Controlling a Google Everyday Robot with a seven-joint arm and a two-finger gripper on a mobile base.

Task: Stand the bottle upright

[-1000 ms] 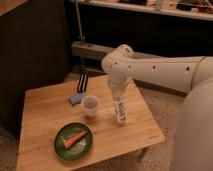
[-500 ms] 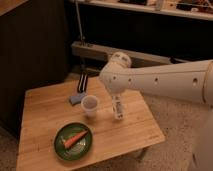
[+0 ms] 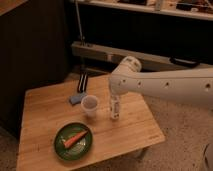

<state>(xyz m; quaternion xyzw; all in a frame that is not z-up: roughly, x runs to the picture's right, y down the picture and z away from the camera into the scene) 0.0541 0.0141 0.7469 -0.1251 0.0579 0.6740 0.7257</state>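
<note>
Gripper point(image 3: 115, 98) at bottle point(image 3: 115, 109) beside cup point(image 3: 90, 105), mid table point(image 3: 45, 107).

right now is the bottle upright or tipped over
Upright: the bottle stands vertical on the table beside the cup, the end effector directly over its top.

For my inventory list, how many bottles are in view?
1. The bottle is upright beside the cup, with the gripper at its top. The arm could hide another.
</note>
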